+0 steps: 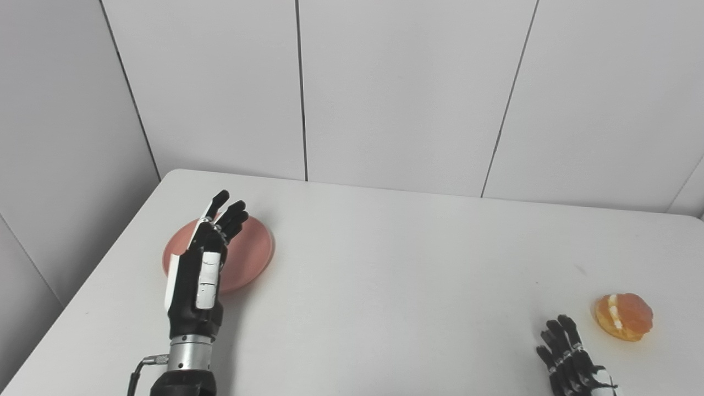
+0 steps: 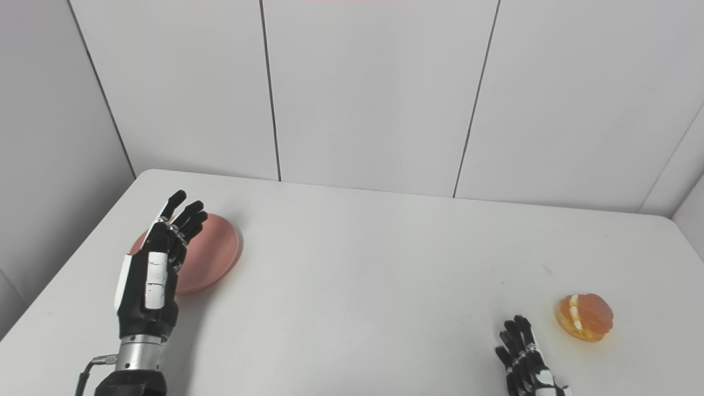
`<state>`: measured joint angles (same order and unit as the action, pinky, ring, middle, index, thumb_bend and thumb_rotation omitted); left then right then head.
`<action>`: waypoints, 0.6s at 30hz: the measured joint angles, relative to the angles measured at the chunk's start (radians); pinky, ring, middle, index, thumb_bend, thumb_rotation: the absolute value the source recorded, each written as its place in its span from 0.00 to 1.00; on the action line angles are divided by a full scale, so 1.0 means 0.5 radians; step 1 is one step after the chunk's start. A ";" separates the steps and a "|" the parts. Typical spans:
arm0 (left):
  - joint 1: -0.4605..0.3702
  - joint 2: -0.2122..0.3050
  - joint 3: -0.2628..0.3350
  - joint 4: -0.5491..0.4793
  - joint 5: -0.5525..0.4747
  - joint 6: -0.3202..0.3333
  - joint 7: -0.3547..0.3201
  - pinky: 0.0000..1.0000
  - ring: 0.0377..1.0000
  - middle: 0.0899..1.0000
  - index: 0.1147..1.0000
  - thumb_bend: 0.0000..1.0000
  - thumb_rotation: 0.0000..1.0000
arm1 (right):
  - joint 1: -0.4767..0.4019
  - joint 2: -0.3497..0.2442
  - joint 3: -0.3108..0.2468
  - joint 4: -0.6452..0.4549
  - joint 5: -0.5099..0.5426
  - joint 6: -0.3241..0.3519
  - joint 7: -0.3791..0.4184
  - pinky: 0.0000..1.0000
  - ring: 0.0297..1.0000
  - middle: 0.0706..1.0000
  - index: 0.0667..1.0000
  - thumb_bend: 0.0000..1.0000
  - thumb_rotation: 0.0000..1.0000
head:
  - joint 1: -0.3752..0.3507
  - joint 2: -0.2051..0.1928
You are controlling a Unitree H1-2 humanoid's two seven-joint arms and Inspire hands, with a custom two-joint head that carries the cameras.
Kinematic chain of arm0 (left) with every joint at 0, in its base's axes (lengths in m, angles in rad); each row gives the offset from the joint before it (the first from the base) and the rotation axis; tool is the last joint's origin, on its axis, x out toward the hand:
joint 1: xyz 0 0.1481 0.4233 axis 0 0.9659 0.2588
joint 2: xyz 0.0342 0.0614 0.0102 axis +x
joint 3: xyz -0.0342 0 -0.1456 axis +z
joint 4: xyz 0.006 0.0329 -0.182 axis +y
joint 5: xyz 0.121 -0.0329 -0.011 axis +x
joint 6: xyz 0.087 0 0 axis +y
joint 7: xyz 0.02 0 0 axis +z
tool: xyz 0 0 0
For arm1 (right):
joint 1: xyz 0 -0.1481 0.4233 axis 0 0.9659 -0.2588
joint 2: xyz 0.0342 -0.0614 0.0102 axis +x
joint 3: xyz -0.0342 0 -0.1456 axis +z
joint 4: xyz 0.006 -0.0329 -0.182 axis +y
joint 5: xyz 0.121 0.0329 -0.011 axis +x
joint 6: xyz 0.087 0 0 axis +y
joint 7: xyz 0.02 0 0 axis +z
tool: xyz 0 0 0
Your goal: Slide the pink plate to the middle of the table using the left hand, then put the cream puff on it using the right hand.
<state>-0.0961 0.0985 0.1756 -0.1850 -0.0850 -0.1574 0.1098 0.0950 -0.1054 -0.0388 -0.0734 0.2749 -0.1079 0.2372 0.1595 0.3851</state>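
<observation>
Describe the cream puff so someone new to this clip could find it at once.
Start at the white table and go to its near right side. Just beyond the right hand sits the cream puff, apart from it: small, round, golden-orange, with a cream stripe.

No readable text, label, brand or number appears anywhere (walls and table alike).

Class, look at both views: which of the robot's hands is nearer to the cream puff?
The right hand is nearer: it rests just beside the cream puff, not touching it. The left hand is across the table, over the pink plate.
</observation>
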 measured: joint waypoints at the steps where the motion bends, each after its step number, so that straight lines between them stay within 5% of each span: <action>1: -0.014 0.022 0.023 0.002 0.003 -0.018 0.000 0.85 0.82 0.81 0.86 0.92 0.90 | 0.000 0.000 0.000 0.001 -0.001 -0.003 0.000 1.00 1.00 0.97 0.99 0.75 1.00 | 0.000 0.000; 7: -0.142 0.147 0.150 -0.009 0.059 -0.043 0.003 0.84 0.82 0.83 0.89 0.89 0.92 | -0.010 0.004 0.002 0.010 -0.001 -0.007 0.003 1.00 1.00 0.96 0.98 0.75 1.00 | 0.003 -0.025; 13: -0.163 0.273 0.301 0.007 0.064 0.078 0.012 0.83 0.80 0.80 0.83 0.94 0.86 | -0.014 0.005 0.003 0.017 -0.001 -0.012 0.005 1.00 1.00 0.96 0.98 0.74 1.00 | 0.006 -0.025; 18: -0.170 0.362 0.364 0.174 0.106 0.081 0.013 0.76 0.77 0.77 0.81 0.93 0.85 | -0.019 0.001 0.002 0.029 -0.002 -0.013 0.005 1.00 1.00 0.96 0.99 0.75 1.00 | 0.012 -0.028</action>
<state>-0.1809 0.2794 0.3578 -0.0980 -0.0319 -0.1171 0.1165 0.0854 -0.1047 -0.0377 -0.0589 0.2740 -0.1147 0.2396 0.1657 0.3712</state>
